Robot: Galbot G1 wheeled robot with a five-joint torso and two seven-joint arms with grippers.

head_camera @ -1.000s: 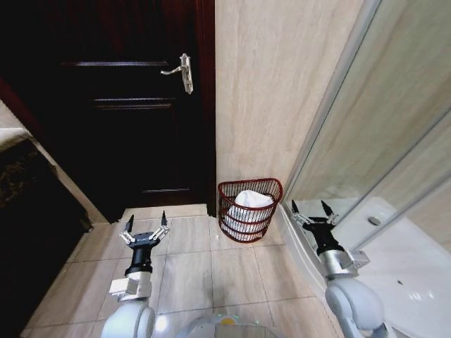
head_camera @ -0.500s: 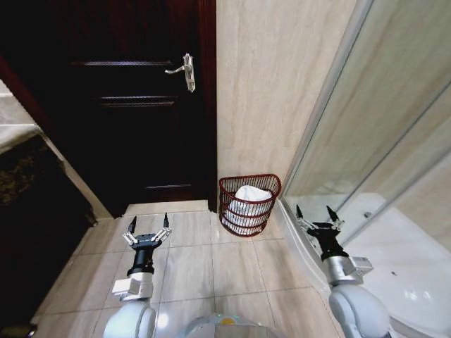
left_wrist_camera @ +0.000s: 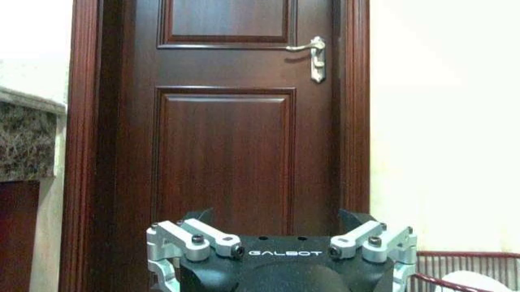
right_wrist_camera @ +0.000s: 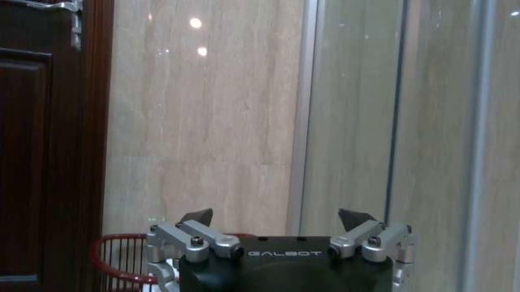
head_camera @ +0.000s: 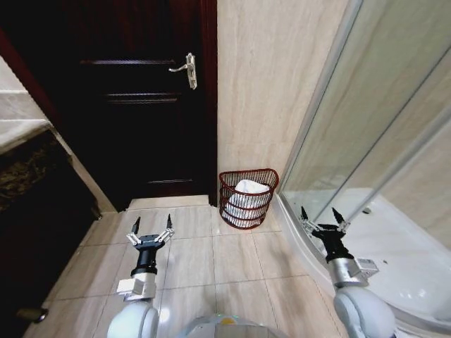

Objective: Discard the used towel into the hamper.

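The hamper (head_camera: 248,198), a reddish-brown wire basket, stands on the floor against the beige wall beside the dark door. A white towel (head_camera: 248,191) lies bunched inside it. The basket's rim (left_wrist_camera: 467,267) and a bit of white cloth (left_wrist_camera: 479,283) also show in the left wrist view, and its rim (right_wrist_camera: 122,258) in the right wrist view. My left gripper (head_camera: 151,227) hangs open over the tiles, left of and nearer than the hamper. My right gripper (head_camera: 323,215) is open too, to the hamper's right by the shower's edge. Both hold nothing.
A dark wooden door (head_camera: 141,105) with a silver handle (head_camera: 187,69) is at the back. A glass shower enclosure (head_camera: 380,141) with a white base fills the right side. A dark stone counter (head_camera: 28,169) lies at the left. Beige floor tiles (head_camera: 211,260) stretch before me.
The whole picture has shifted: the hamper looks smaller and farther, and more floor shows, so the camera has pulled back and risen. Both grippers keep the same open pose.
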